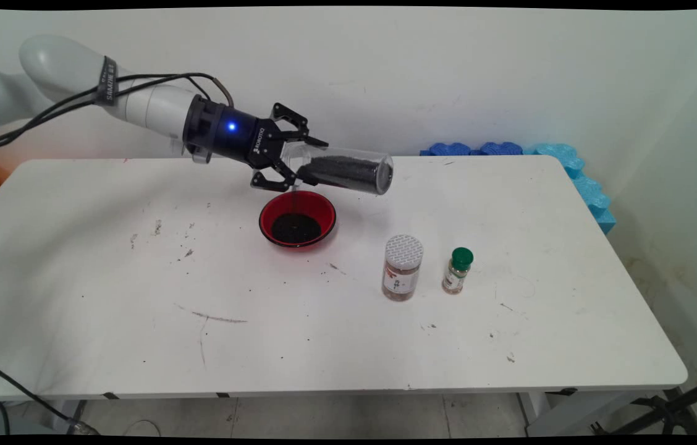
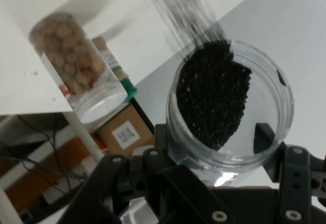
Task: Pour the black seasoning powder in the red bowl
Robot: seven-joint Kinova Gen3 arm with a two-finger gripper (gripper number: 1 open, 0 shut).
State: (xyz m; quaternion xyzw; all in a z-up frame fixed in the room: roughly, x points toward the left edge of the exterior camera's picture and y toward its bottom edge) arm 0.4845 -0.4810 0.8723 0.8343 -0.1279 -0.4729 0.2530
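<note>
My gripper (image 1: 299, 163) is shut on a clear plastic jar (image 1: 343, 170) of black granules, held near its mouth and tipped on its side above the table. A thin stream of granules falls from the jar's mouth into a red bowl (image 1: 268, 213) right below, which holds a dark pile. In the hand view the jar (image 2: 229, 102) sits between my fingers (image 2: 262, 138), granules heaped on one side and streaming out past the rim. To the right of the bowl stand a white-lidded jar of brown nuts (image 1: 402, 269) and a small green-capped bottle (image 1: 458, 271).
Blue foam pieces (image 1: 589, 185) lie along the table's back right edge. The nut jar (image 2: 71, 66) and green-capped bottle (image 2: 130, 87) also appear in the hand view, with a cardboard box (image 2: 125, 132) on the floor beyond the table. Dark specks dot the tabletop (image 1: 138, 296).
</note>
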